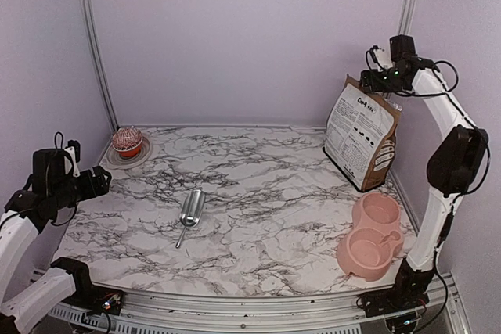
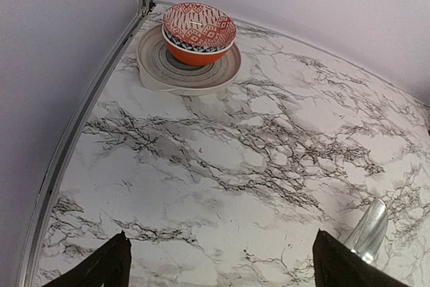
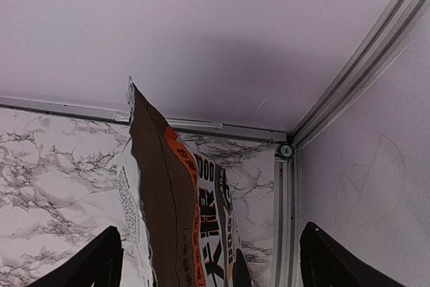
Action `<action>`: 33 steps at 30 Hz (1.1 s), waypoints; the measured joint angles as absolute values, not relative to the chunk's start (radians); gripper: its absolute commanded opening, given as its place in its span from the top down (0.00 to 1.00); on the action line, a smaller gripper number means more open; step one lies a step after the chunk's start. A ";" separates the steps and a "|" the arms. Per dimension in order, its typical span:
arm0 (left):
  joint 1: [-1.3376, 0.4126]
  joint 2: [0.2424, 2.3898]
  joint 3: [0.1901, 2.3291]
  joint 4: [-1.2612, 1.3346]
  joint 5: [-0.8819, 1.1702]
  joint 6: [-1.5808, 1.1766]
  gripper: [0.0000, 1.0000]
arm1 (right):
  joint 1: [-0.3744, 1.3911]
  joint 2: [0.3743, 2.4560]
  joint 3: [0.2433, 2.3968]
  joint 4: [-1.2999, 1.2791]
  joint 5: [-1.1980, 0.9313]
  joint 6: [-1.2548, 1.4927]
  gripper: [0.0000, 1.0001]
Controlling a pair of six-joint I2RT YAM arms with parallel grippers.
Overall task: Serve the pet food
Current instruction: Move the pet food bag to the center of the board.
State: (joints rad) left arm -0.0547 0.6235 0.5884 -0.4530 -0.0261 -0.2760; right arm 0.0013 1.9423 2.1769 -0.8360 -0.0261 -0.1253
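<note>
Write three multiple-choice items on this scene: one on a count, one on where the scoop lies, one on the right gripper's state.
1. How many wells has the pink feeder? A. one B. two C. three
2. Where does the metal scoop lie? A. in the feeder B. on the far dish C. on the marble table, left of centre
3. How is the right gripper? A. open, above the pet food bag B. shut on the bag C. shut on the scoop
Key: 1 B, two round wells show; 2 C, it lies alone on bare marble; 3 A, its fingers stand wide either side of the bag's top.
</note>
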 measured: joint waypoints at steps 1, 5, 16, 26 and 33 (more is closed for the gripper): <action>-0.055 0.626 0.588 -0.453 -0.027 -0.276 0.06 | -0.003 1.943 2.173 -0.838 -0.042 -0.122 0.14; -0.055 0.635 0.588 -0.453 -0.027 -0.276 0.06 | -0.005 1.941 2.159 -0.839 -0.086 -0.116 0.22; -0.055 0.643 0.588 -0.453 -0.026 -0.276 0.08 | -0.006 1.930 2.088 -0.830 -0.134 -0.105 0.60; -0.056 0.724 0.588 -0.395 -0.009 -0.344 0.01 | -0.007 1.886 2.023 -0.808 -0.126 -0.109 1.00; -0.134 0.865 0.568 -0.146 -0.019 -0.485 0.01 | -0.007 1.860 1.985 -0.791 -0.164 -0.104 1.00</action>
